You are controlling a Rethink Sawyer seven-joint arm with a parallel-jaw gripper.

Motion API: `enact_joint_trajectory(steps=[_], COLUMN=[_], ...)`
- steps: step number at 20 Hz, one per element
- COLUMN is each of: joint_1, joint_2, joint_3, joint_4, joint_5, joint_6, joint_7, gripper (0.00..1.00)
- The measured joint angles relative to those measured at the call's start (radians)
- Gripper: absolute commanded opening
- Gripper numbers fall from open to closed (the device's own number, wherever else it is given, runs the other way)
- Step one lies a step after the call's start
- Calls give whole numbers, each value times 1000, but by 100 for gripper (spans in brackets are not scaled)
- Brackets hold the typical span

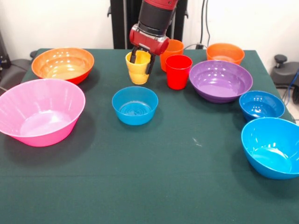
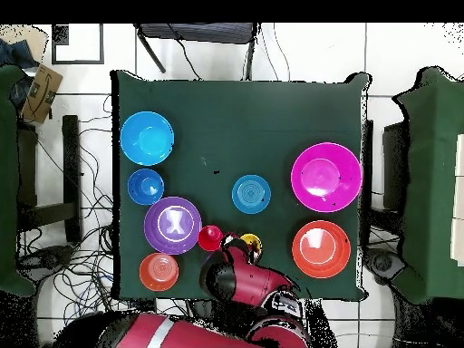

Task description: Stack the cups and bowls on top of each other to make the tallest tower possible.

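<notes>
A green-clothed worktop [image 1: 154,186] is carrying every bowl and cup singly, nothing piled. In the front view the tool [image 1: 142,61] is straddling the yellow cup's [image 1: 138,67] rim, one finger inside, one outside, while the orange cup [image 1: 173,49] is showing behind the red cup [image 1: 178,71]. Overhead, the arm is hiding the orange cup and most of the yellow cup [image 2: 250,242].

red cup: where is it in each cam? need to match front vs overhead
Front view: the red cup stands upper centre, just right of the yellow cup that the gripper straddles, and left of the purple bowl.
Overhead view: the red cup sits low centre, right of the purple bowl, left of the yellow cup.
Shared landmark: the purple bowl, right beside the red cup in both views, on opposite sides.
</notes>
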State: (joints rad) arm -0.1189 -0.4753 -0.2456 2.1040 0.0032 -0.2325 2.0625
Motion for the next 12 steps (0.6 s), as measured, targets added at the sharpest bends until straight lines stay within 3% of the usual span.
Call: enact_joint_trajectory(steps=[12], joint_1=[11], joint_2=[0], joint_3=[0], joint_4=[25], joint_5=[0], joint_6=[22], joint_7=[2], gripper=[100])
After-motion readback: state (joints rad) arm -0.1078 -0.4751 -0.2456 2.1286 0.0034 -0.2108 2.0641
